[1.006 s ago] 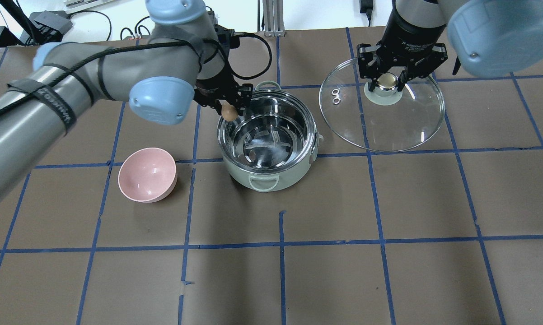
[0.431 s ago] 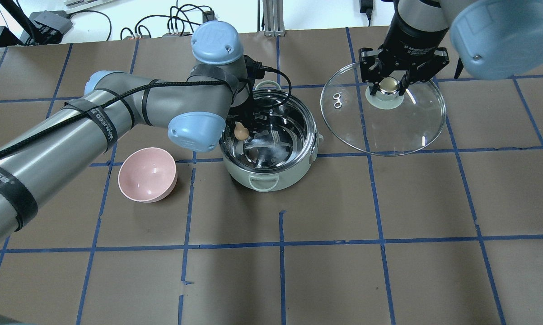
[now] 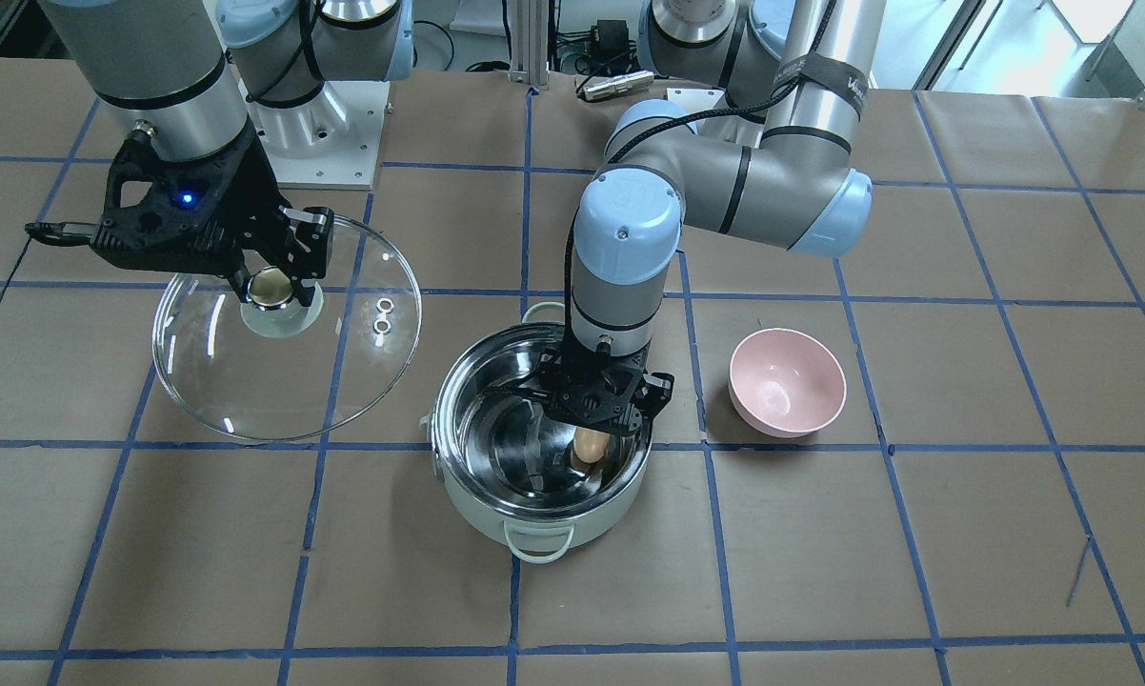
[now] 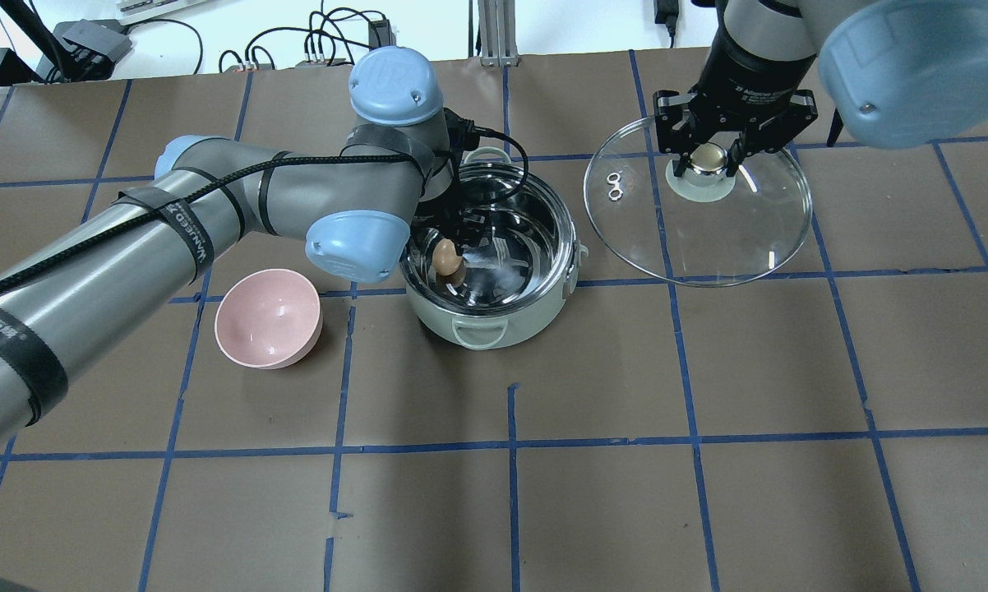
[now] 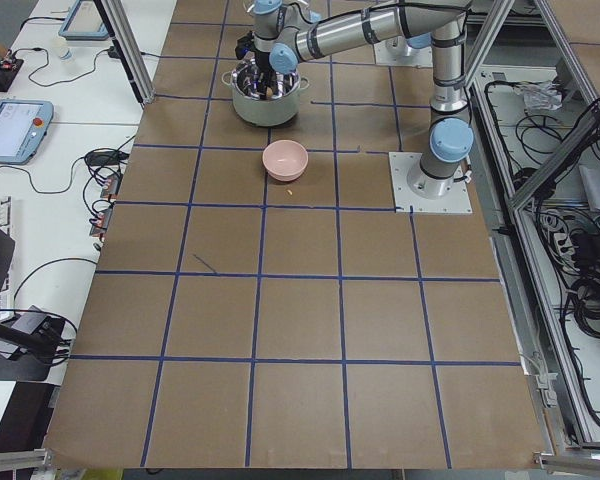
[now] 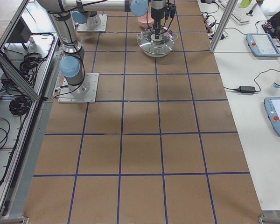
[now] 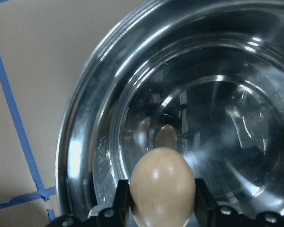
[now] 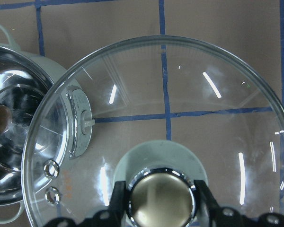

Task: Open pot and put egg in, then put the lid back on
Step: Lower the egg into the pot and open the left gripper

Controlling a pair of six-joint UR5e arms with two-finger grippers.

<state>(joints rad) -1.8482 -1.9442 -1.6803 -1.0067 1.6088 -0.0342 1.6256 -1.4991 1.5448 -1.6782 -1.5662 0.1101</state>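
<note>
Left claw [image 7: 163,208] clasps the egg [image 4: 445,256] low in the pot [image 4: 502,319], likely for gentle release; right claw [image 8: 161,204] grips the lid [image 4: 708,238] clear, rightward.

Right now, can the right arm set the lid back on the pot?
Probably not yet. The right gripper holds the lid by its knob beside the pot, but the left gripper with the egg sits inside the opening.
</note>
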